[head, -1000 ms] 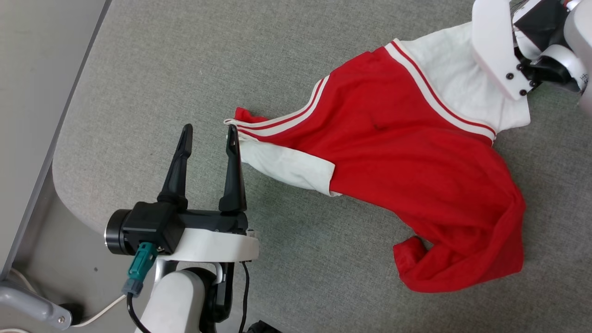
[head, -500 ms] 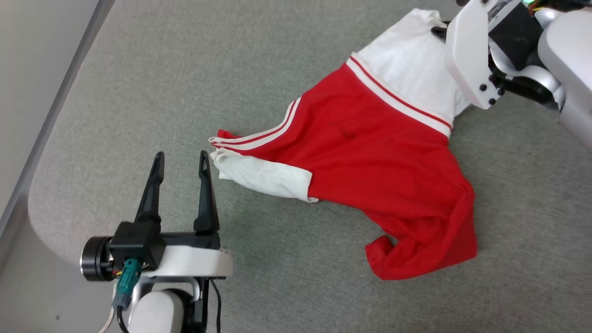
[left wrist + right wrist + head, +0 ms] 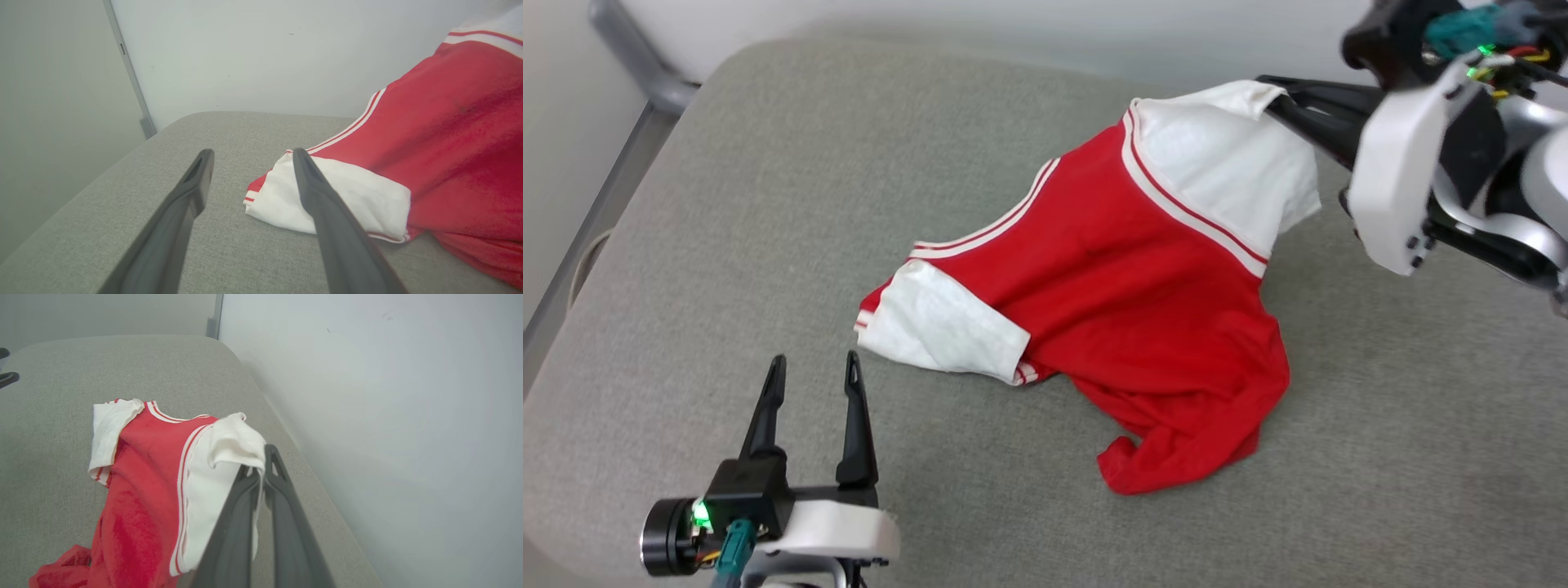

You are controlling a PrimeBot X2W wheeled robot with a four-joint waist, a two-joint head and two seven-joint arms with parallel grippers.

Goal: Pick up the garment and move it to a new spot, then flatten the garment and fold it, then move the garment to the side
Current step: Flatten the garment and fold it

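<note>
One red garment (image 3: 1143, 310) hangs by one sleeve from the right gripper (image 3: 1278, 91), with the left gripper (image 3: 815, 363) empty beside it
The right gripper's two dark fingers are pinched together on the edge of one white sleeve (image 3: 1225, 163), holding that shoulder up off the grey cushion (image 3: 768, 204) near the pale wall (image 3: 388, 396); the red body slopes down from there to the cushion, where its hem (image 3: 1168, 457) lies bunched. The second white sleeve (image 3: 939, 331) lies flat on the cushion. The left gripper's two fingers stand spread apart, gripping nothing, just beside that second sleeve; whether the nearer fingertip touches it I cannot tell. Counted: one shirt, two sleeves, two grippers, four fingers, and one metal post (image 3: 629, 57) by the cushion's far left corner
</note>
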